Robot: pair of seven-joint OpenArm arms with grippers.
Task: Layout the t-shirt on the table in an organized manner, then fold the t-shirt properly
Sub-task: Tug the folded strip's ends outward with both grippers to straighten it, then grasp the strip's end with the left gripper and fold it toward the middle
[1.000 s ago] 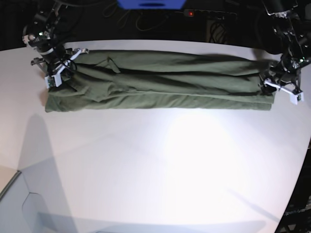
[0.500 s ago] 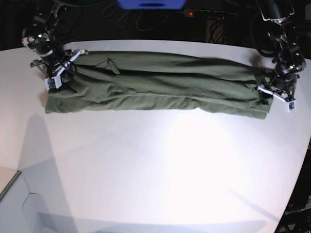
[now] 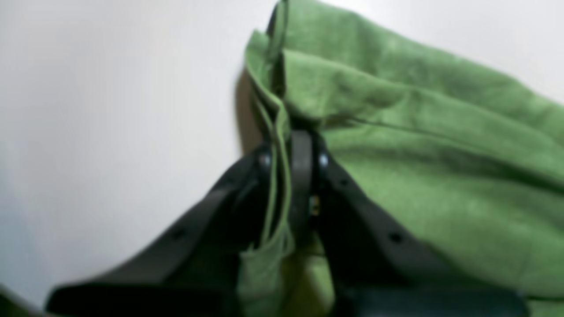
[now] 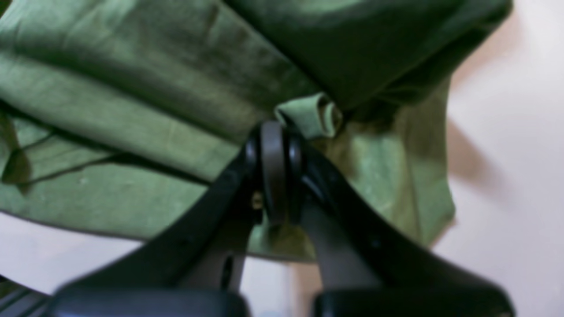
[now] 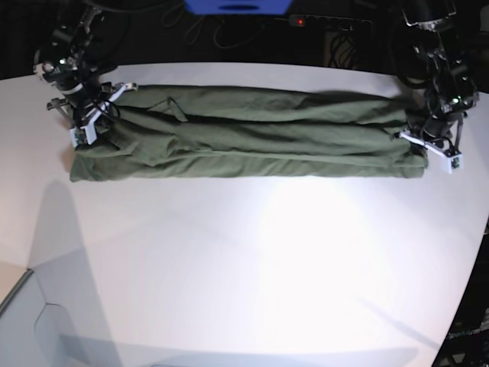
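The t-shirt is olive green, soft and wrinkly, folded into a long narrow band across the far side of the white matte table. The left gripper is pinching the hem at one end, and the right gripper is clamped on a bunched fold at the other

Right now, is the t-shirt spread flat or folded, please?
Folded: the t-shirt lies as a long layered band across the table, pinched at both ends.
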